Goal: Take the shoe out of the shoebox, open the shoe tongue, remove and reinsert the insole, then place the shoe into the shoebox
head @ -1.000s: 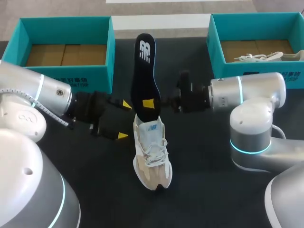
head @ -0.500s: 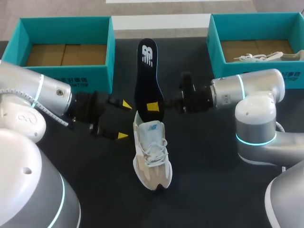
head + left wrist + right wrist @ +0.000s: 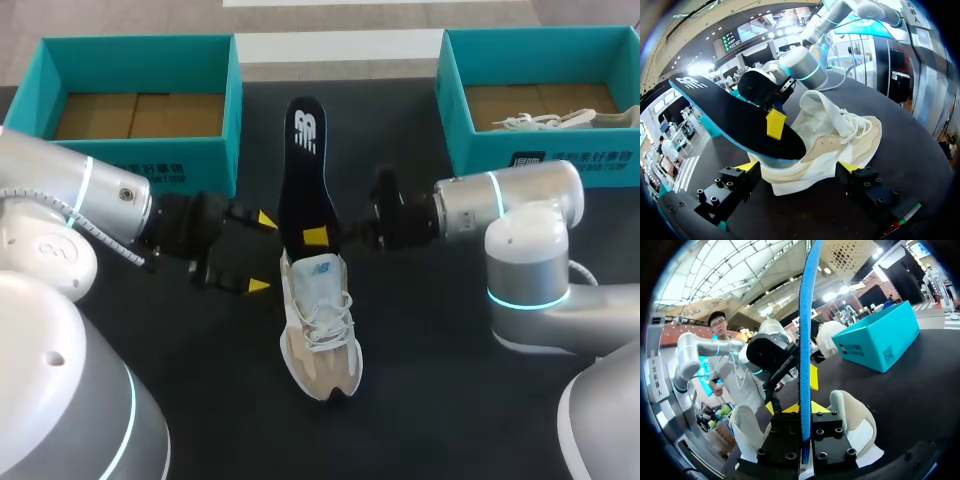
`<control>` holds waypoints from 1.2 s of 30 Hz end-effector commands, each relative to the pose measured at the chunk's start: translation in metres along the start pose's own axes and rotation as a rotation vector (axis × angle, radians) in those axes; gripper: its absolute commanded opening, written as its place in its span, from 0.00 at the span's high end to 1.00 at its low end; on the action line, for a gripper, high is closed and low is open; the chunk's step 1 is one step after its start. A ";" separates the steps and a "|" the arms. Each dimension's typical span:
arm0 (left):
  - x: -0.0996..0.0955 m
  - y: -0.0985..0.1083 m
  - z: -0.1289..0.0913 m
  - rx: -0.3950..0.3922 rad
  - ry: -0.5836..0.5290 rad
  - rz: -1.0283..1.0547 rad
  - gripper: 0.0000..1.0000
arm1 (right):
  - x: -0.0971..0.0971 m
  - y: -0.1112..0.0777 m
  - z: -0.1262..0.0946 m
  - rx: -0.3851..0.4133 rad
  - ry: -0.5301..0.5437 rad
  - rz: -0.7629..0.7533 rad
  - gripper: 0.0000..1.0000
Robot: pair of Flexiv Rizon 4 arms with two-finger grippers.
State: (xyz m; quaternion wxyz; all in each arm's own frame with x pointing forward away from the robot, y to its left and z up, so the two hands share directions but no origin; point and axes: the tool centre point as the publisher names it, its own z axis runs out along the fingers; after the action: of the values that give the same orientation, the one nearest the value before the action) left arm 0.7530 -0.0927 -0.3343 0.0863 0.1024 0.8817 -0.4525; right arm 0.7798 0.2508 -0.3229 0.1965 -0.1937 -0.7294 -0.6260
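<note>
- Head view, insole step, I'd say: keep the long navy insole (image 3: 305, 170) in line with the cream lace-up shoe (image 3: 322, 325) and steady that shoe on the black surface (image 3: 420, 340).
- Right gripper (image 3: 318, 237) pinches the insole low, just above the shoe's mouth.
- Left gripper (image 3: 262, 253) gapes wide, empty, just beside the collar.

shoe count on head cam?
2. One shoe stands mid-table between the arms; a second shoe lies in the far-right teal box. Part of each box floor is hidden.
</note>
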 end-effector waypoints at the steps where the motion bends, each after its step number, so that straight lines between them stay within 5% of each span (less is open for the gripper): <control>1: 0.001 0.000 -0.001 -0.003 0.001 0.000 0.00 | 0.000 -0.004 0.005 -0.003 0.000 0.006 1.00; 23: 0.001 0.000 -0.001 -0.003 0.001 0.000 0.00 | 0.015 -0.040 0.011 0.056 -0.003 0.128 1.00; 36: 0.001 0.000 -0.001 -0.003 0.001 0.000 0.00 | 0.014 -0.038 0.009 0.039 -0.022 0.111 1.00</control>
State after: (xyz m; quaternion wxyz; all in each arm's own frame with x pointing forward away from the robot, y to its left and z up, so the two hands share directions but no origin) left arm 0.7529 -0.0926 -0.3344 0.0864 0.1024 0.8815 -0.4528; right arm 0.7501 0.2537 -0.3473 0.2285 -0.2349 -0.7319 -0.5975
